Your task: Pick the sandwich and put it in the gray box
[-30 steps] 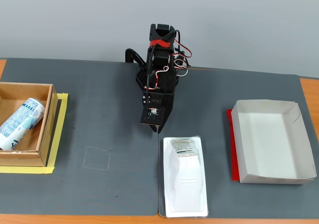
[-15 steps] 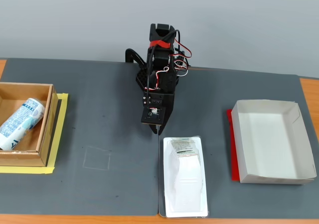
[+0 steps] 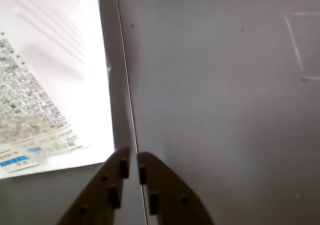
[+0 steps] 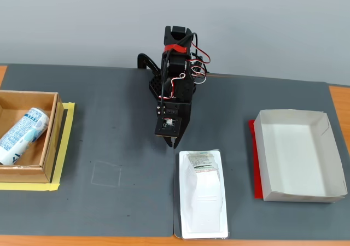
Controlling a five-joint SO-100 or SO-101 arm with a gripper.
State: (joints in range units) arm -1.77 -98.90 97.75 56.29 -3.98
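Note:
The sandwich [image 4: 203, 195] is a white plastic-wrapped package with a green-printed label at its far end. It lies flat on the dark mat near the front edge, and its label end fills the left of the wrist view [image 3: 45, 85]. My gripper [image 4: 174, 142] hangs point-down just behind the sandwich's far-left corner, a little above the mat. In the wrist view the gripper [image 3: 132, 156] has its jaws together with nothing between them, beside the package's corner. The gray box [image 4: 328, 172] is an empty pale open tray at the right of the fixed view.
A brown cardboard box [image 4: 48, 147] with a blue-white can [image 4: 22, 134] stands at the left on yellow tape. A faint chalk square [image 4: 106, 175] marks the mat left of the sandwich. A seam in the mat [image 3: 127, 85] runs under the gripper.

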